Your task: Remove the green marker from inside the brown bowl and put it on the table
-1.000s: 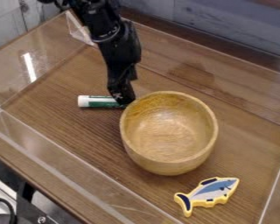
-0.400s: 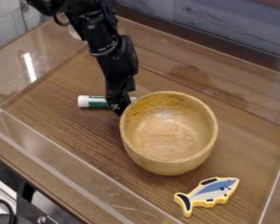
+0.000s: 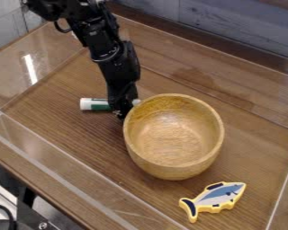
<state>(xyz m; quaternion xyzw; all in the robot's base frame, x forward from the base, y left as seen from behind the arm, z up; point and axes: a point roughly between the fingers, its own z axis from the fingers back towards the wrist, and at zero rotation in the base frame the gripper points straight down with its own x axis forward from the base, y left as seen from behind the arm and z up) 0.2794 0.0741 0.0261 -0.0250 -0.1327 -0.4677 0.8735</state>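
Observation:
The green marker [image 3: 94, 104] lies flat on the table [image 3: 62, 139], just left of the brown bowl [image 3: 173, 135]; its white end points left. The bowl stands upright and its inside shows nothing but wood. My gripper [image 3: 120, 110] points steeply down over the marker's right end, close to the bowl's left rim. Its black fingers cover that end of the marker. Whether they press on the marker does not show.
A small blue and yellow toy fish [image 3: 214, 199] lies near the front right. Clear acrylic walls [image 3: 39, 54] run along the table's edges. A grey wall stands behind the table.
The arm has leaned left and the gripper has sunk a little onto the marker's right end. Marker, bowl and fish have not moved.

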